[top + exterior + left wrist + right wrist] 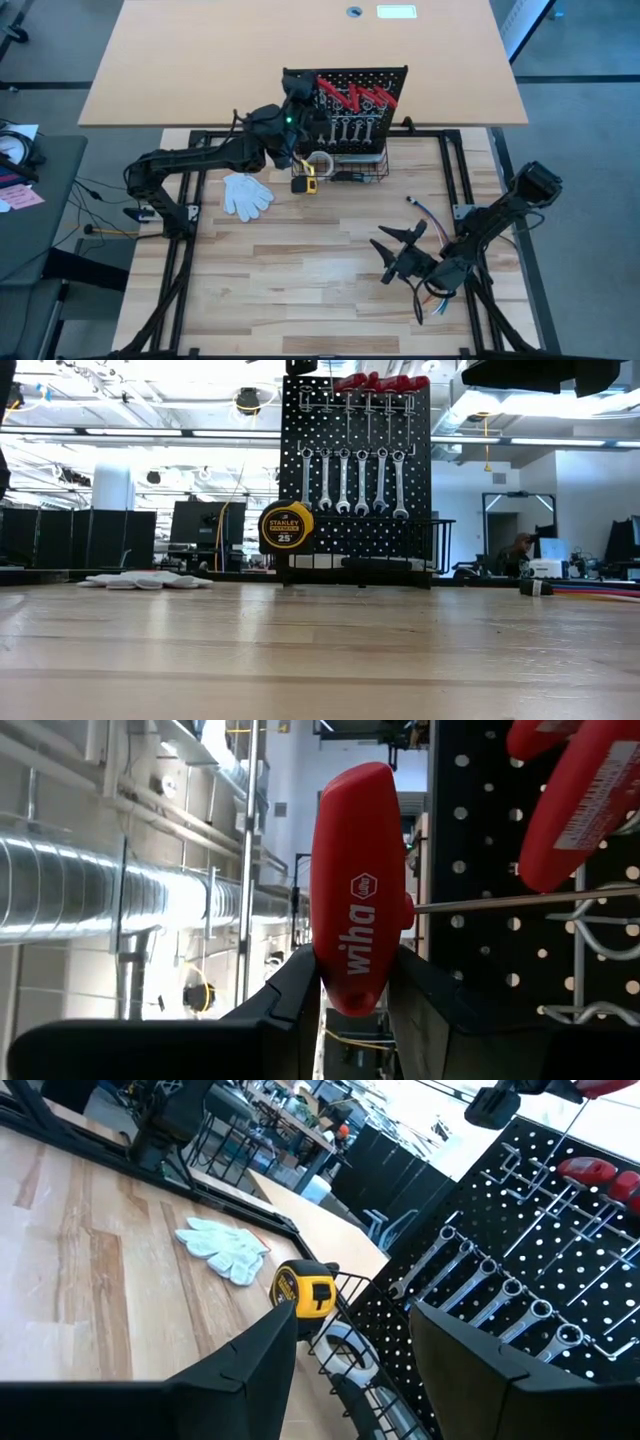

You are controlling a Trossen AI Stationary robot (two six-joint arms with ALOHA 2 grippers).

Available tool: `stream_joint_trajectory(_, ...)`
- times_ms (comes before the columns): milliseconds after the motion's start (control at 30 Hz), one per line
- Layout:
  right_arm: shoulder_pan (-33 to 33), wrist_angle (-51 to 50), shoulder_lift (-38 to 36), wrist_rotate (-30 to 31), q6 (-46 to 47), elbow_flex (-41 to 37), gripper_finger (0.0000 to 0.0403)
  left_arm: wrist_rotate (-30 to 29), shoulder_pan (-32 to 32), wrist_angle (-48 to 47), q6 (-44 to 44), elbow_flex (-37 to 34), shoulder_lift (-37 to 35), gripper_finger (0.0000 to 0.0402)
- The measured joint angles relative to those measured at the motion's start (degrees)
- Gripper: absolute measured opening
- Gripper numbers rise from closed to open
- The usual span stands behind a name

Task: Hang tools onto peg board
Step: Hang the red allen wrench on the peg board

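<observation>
Holding a red-handled tool between them, your left fingers are clamped on the lower end of its handle, right up at the top left corner of the peg board. Judging by the left wrist view, the handle's long axis runs along the line of the fingers, while the thin steel shaft leaves its middle crosswise, pointing away toward the perforated panel and the other red handles hanging just beyond. Ease the shaft level onto a free hook, keep the handle clear of its neighbours, and only release once the weight sits on the hook. Below the fingers hang the silver wrenches, with a yellow tape measure by the basket. Further right, your right fingers stand open over the table, well apart from the board, waiting.
</observation>
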Motion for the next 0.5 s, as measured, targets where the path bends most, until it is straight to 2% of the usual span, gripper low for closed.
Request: stream_joint_trajectory(500, 0.0, -0.07, 0.0, -0.02, 0.11, 0.0, 0.0203, -0.39, 1.1, -4.93, -1.14, 0.0, -0.44, 0.0085)
